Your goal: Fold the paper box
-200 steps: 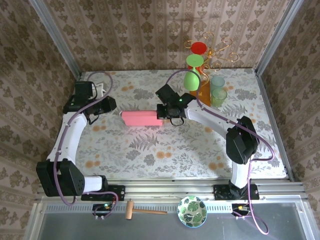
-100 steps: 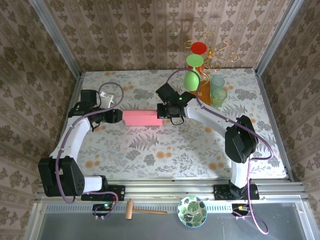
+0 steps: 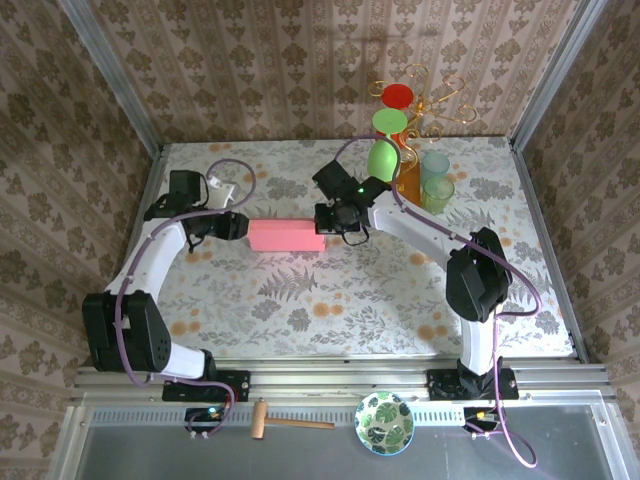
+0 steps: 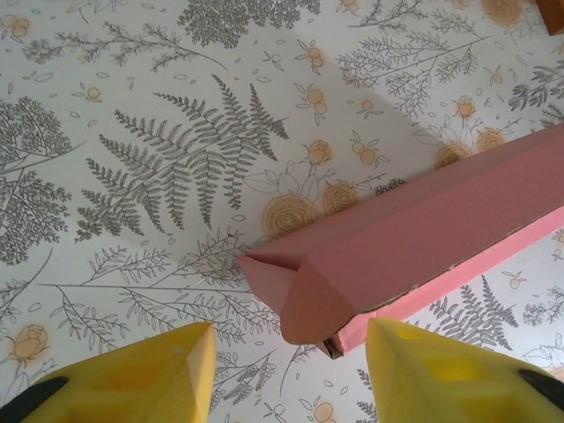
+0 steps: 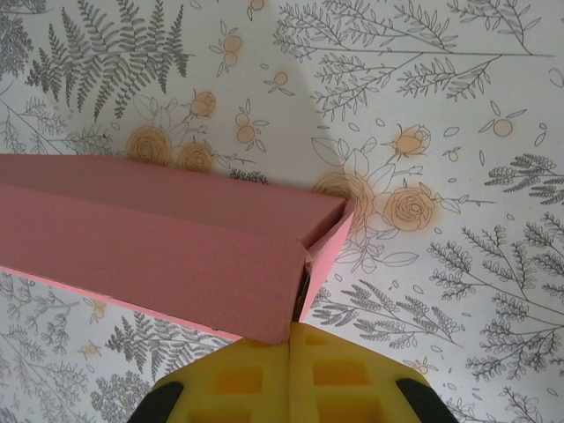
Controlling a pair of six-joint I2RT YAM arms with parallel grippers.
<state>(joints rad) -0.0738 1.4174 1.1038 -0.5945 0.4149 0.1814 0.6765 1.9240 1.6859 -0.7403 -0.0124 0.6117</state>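
- jaws, left?
- left gripper [image 4: 291, 352] half spread, empty; box [image 4: 414, 247] end just ahead of it.
- right?
- right gripper [image 5: 291, 339] closed, tips touching the other end. box is held up above table [image 3: 350, 300], between both.

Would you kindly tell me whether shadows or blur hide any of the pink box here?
Top external: even light, paper box sharp. Left wrist: soft shadow on the tablecloth beyond the box, nothing hidden. Right wrist: box texture crisp, no glare.
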